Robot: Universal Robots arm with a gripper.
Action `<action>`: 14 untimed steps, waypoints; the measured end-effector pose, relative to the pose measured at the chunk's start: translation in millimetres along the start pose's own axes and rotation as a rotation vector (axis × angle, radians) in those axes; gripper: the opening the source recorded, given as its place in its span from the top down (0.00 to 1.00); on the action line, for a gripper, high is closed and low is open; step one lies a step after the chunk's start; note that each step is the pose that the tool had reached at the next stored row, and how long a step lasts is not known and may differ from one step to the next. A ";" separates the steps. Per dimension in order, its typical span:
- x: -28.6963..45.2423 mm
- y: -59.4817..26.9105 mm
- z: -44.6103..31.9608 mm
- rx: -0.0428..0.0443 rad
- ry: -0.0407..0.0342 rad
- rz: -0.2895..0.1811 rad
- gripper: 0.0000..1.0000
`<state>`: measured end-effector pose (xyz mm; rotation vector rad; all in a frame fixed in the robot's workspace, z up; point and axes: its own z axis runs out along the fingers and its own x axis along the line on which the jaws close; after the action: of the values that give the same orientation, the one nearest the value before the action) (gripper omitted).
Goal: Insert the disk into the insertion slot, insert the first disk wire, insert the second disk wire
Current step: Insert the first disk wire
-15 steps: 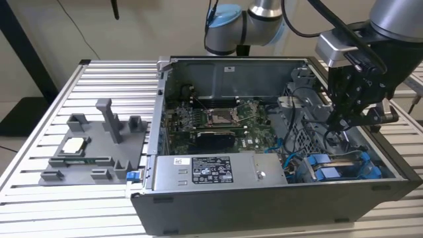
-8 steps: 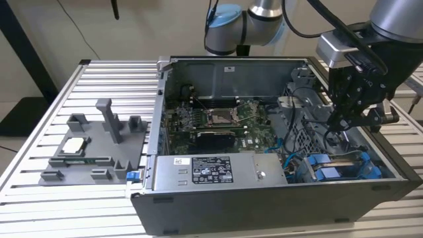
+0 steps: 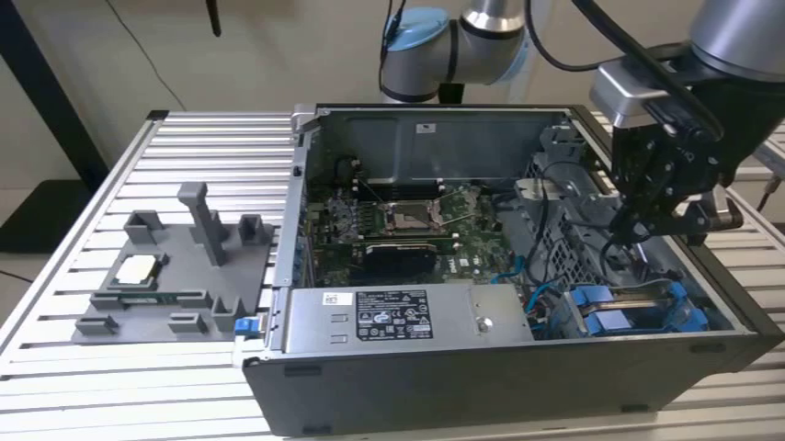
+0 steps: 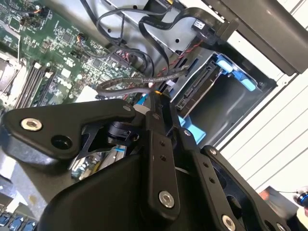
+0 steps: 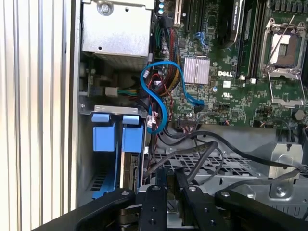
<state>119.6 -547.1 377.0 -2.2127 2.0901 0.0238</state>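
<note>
tool (image 3: 638, 230) over open case (image 3: 491, 386), disk (image 4: 195, 91) in insertion slot (image 4: 231, 103) (blue carrier (image 4: 231, 72) showing)

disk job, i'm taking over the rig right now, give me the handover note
Hand: closed, apparently pinching a dark wire, poised over the drive end of the open case.
Disk: in its blue carrier, seated in the insertion slot, connector end facing the hand.
Done: disk insertion looks finished.
Left: no wire seems plugged into the disk's connector; both wire steps appear open.
</note>
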 end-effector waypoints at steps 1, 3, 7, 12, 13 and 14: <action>0.1 -0.9 0.3 0.0000 -0.0001 0.000 0.81; 0.2 -2.9 0.9 0.0000 -0.0002 0.000 0.81; 0.7 -7.3 2.2 0.0000 -0.0001 0.000 0.81; 1.0 -11.6 3.2 0.0000 0.0001 0.000 0.81; 1.1 -11.6 3.2 0.0000 0.0002 0.000 0.81; 1.1 -11.6 3.3 0.0000 0.0000 0.000 0.81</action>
<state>131.5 -547.3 374.3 -2.2125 2.0903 0.0238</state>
